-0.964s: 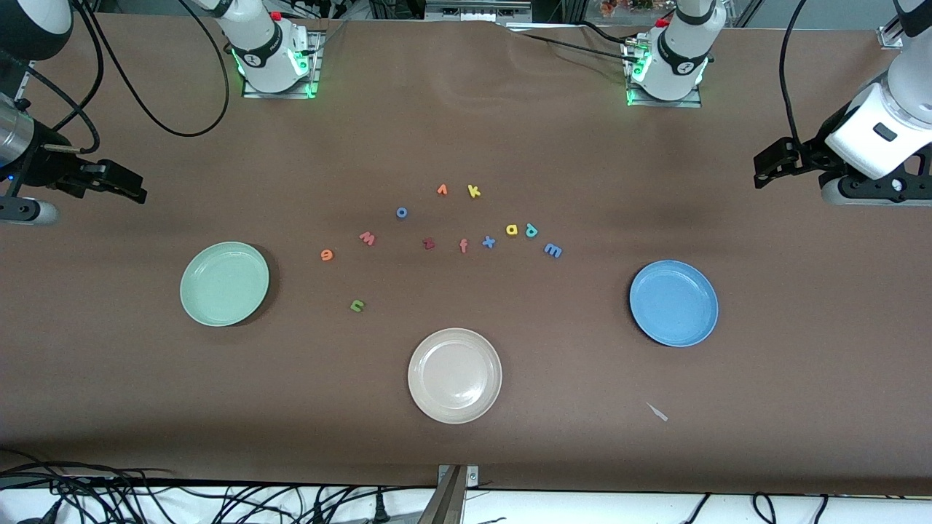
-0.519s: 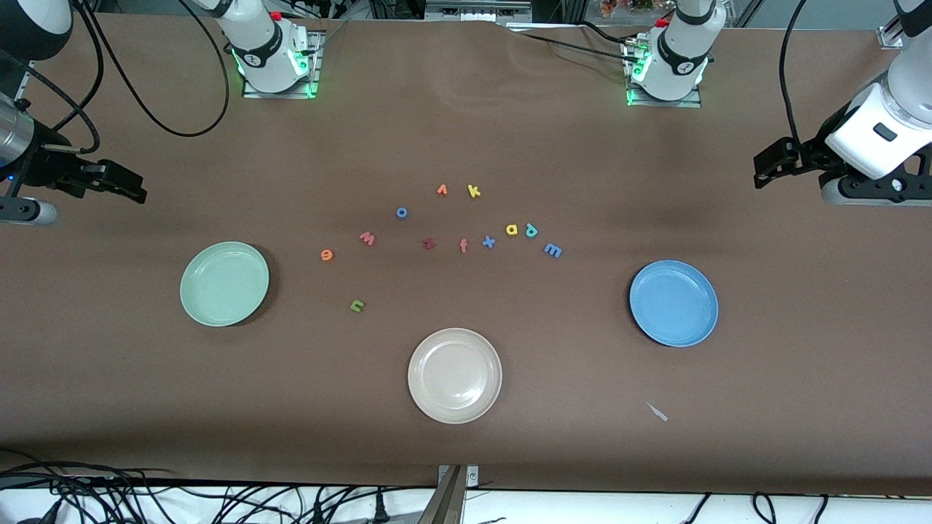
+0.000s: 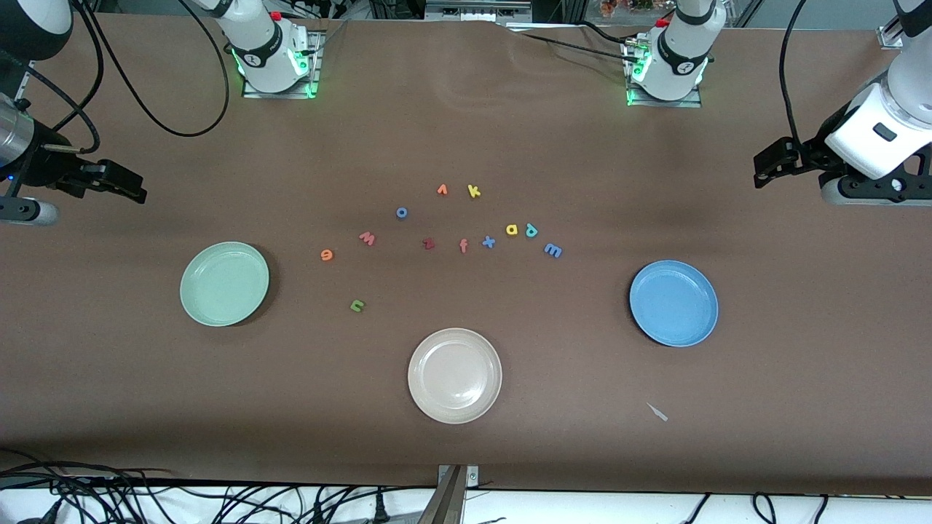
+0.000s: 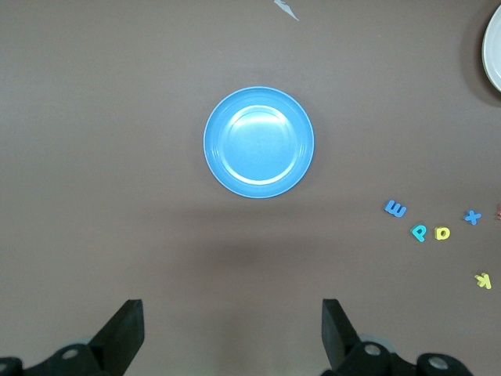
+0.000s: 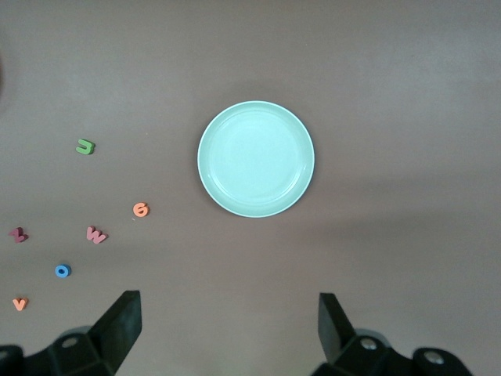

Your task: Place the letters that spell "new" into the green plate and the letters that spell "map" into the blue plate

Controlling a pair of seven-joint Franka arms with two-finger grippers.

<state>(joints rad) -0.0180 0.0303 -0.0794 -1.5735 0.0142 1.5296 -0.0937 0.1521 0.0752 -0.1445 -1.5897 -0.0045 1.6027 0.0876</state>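
The green plate (image 3: 224,283) (image 5: 255,159) lies toward the right arm's end of the table and the blue plate (image 3: 673,303) (image 4: 258,142) toward the left arm's end; both hold nothing. Between them lie the green n (image 3: 357,306), orange e (image 3: 327,254), pink w (image 3: 367,238), blue m (image 3: 553,250), yellow a (image 3: 512,230) and teal p (image 3: 531,231). My right gripper (image 3: 135,188) (image 5: 229,325) hangs open over bare table at its own end. At the other end my left gripper (image 3: 764,169) (image 4: 232,329) hangs open too, holding nothing.
A beige plate (image 3: 454,375) lies nearest the front camera, midway along the table. Among the task letters are a dark red z (image 3: 428,244), an f (image 3: 463,246), a blue x (image 3: 488,241), a blue o (image 3: 401,212), an orange v (image 3: 442,190) and a yellow k (image 3: 473,191). A white scrap (image 3: 657,412) lies nearer than the blue plate.
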